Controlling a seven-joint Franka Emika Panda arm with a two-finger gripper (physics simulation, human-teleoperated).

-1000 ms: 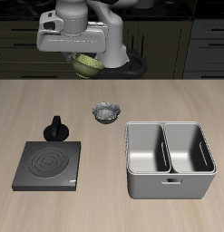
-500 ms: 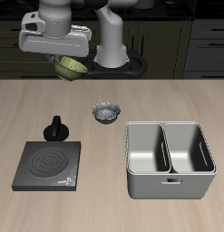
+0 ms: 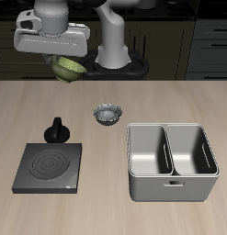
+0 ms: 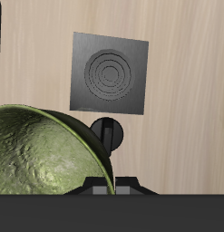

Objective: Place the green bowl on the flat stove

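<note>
Hanging under hand [image 3: 62, 57], green bowl [image 3: 70, 66] gripped, high above table.

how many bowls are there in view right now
2. The green bowl hangs from the gripper, high above the table's back edge. A grey-white patterned bowl sits on the table, behind the metal basin. Another could hide behind the arm.

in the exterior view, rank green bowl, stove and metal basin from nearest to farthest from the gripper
1. green bowl: held in the gripper, up in the air.
2. stove: on the table below the gripper, near the front edge.
3. metal basin: across the table, beyond the grey-white bowl.
</note>
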